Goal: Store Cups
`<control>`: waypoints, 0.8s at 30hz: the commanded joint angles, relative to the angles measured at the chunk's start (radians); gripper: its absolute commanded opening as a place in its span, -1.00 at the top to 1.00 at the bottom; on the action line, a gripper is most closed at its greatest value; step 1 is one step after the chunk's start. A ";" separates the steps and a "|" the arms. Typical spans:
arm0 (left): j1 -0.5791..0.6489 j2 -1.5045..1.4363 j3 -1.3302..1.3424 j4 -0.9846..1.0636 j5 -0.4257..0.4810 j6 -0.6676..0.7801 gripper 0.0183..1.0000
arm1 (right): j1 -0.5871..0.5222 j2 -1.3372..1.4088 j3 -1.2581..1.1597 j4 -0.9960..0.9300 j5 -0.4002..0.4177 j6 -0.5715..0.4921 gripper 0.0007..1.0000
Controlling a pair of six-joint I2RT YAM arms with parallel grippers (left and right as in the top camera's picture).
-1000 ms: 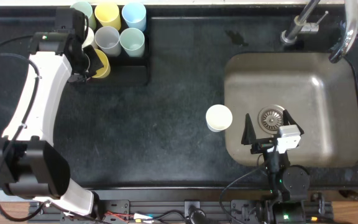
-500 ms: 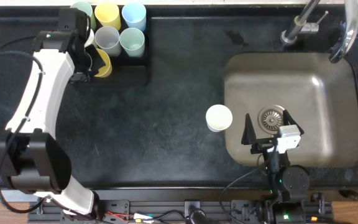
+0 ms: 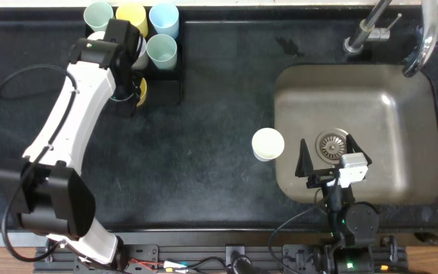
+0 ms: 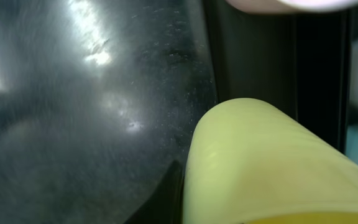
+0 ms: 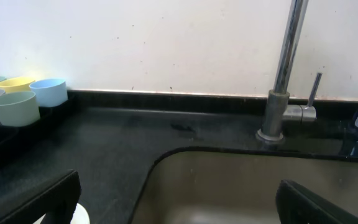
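— Two arms at the black tabletop (image 3: 204, 167): how does the left one stand?
— The left arm (image 3: 65, 122) stretches from its base up the left side to the rack (image 3: 166, 85) in the far corner, with its wrist bent over the rack's near row. The left pincer (image 3: 132, 81) is closed on a yellow cup (image 4: 260, 162), carried upright at the rack's edge.
— Can its fingers be seen?
— Barely. From above, the wrist covers them and most of that cup. Close up, the cup's wall blocks them, save one dark sliver beside it.
— And the stored cups?
— Four show clearly in the rack: a green cup (image 3: 97, 14), a second yellow cup (image 3: 131, 14), a blue cup (image 3: 163, 17) and a pale green cup (image 3: 161, 49). A grey cup (image 3: 137, 47) peeps from under the wrist.
— The right side?
— The right pincer (image 3: 328, 149) hangs low over the sink (image 3: 401, 114), spread wide and holding nothing. A white cup (image 3: 268, 143) stands upright on the tabletop just beside the sink's left rim, apart from that pincer. In the right wrist view, one finger cuts off nearly all of it.
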 commanded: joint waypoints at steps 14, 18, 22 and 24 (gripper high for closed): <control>0.026 0.029 0.000 0.129 -0.036 -0.306 0.96 | -0.005 -0.011 -0.013 0.005 0.005 -0.003 -1.00; 0.042 0.052 0.000 0.132 -0.015 -0.295 0.96 | -0.005 -0.011 -0.013 0.005 0.005 -0.003 -0.99; 0.044 0.074 0.000 0.159 -0.013 -0.267 0.96 | -0.005 -0.011 -0.013 0.005 0.005 -0.003 -0.99; 0.045 0.089 0.000 0.168 -0.003 -0.267 0.96 | -0.005 -0.011 -0.013 0.005 0.005 -0.003 -0.99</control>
